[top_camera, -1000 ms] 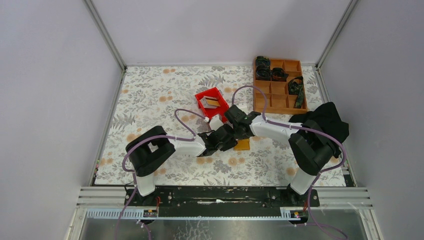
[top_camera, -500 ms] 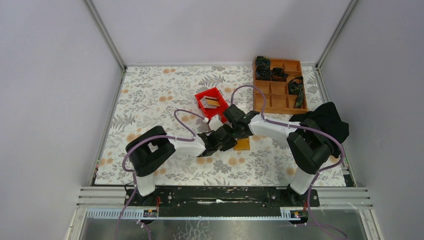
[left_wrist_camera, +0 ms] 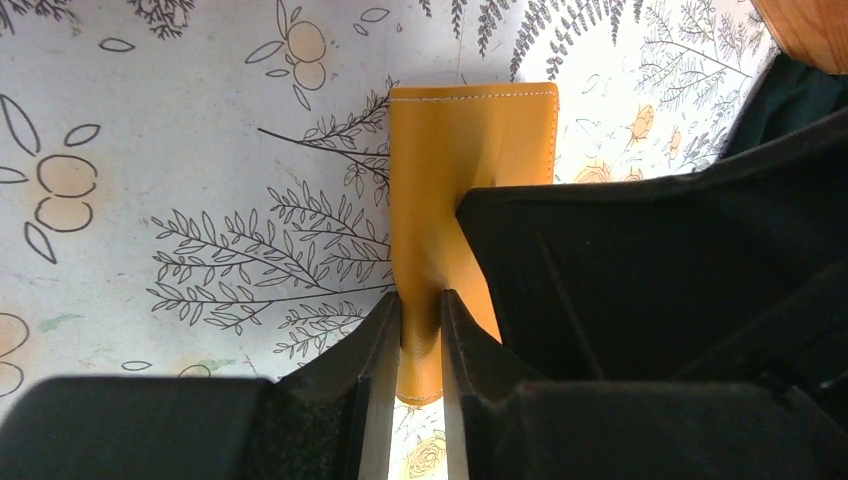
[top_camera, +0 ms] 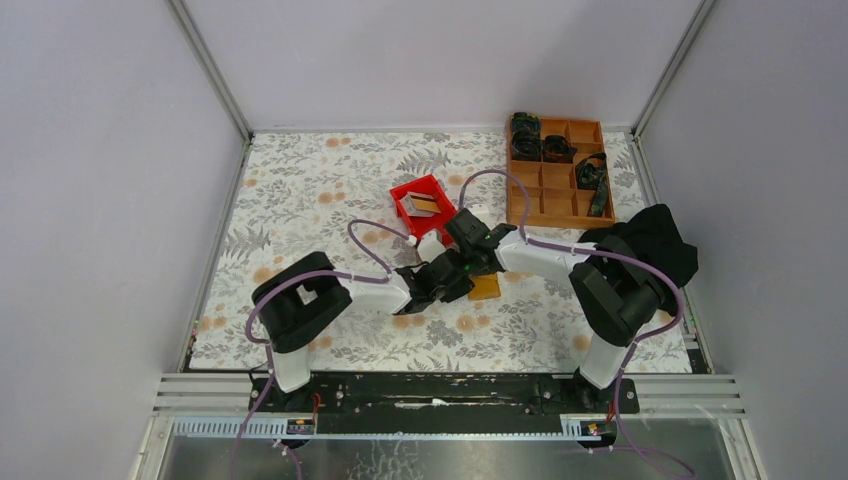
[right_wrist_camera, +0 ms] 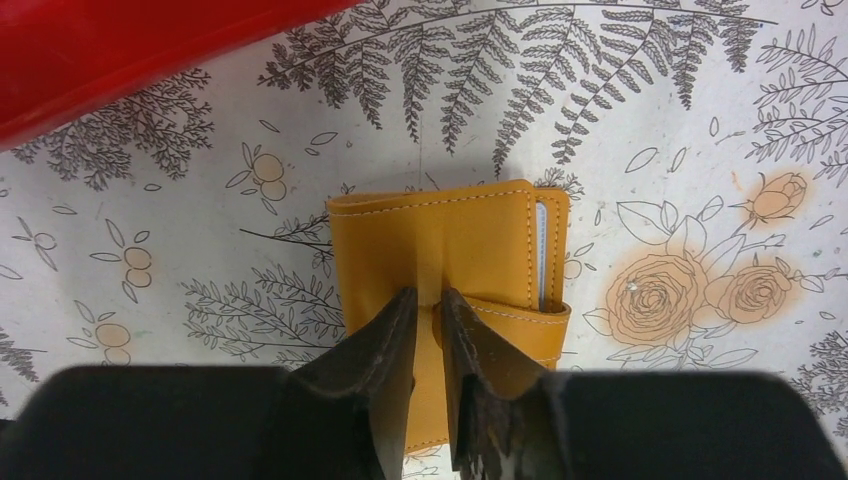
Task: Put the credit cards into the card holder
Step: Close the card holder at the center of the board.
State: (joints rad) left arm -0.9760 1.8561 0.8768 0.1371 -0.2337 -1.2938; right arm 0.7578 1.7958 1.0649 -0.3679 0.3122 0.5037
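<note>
The card holder point(top_camera: 487, 289), a tan-orange wallet, lies folded on the floral cloth between the two arms. In the left wrist view my left gripper point(left_wrist_camera: 420, 302) is shut on a raised fold at the near edge of the card holder point(left_wrist_camera: 470, 150). Over the card holder point(right_wrist_camera: 430, 240) in the right wrist view, my right gripper point(right_wrist_camera: 429, 296) stands open by a narrow gap, its tips on the cover. The pale edge of one credit card point(right_wrist_camera: 541, 255) shows in the holder's right-hand slot. A white and orange-tan thing lies in the red bin.
The red bin point(top_camera: 437, 187) stands just behind the grippers, with a small white part of my left gripper beside it. An orange-brown compartment tray point(top_camera: 556, 205) with dark items sits at the back right. A black cloth point(top_camera: 650, 245) lies at the right edge.
My right gripper's jaws have parted a little over the card holder. The left gripper has closed slightly tighter on the fold. Both arms have barely shifted.
</note>
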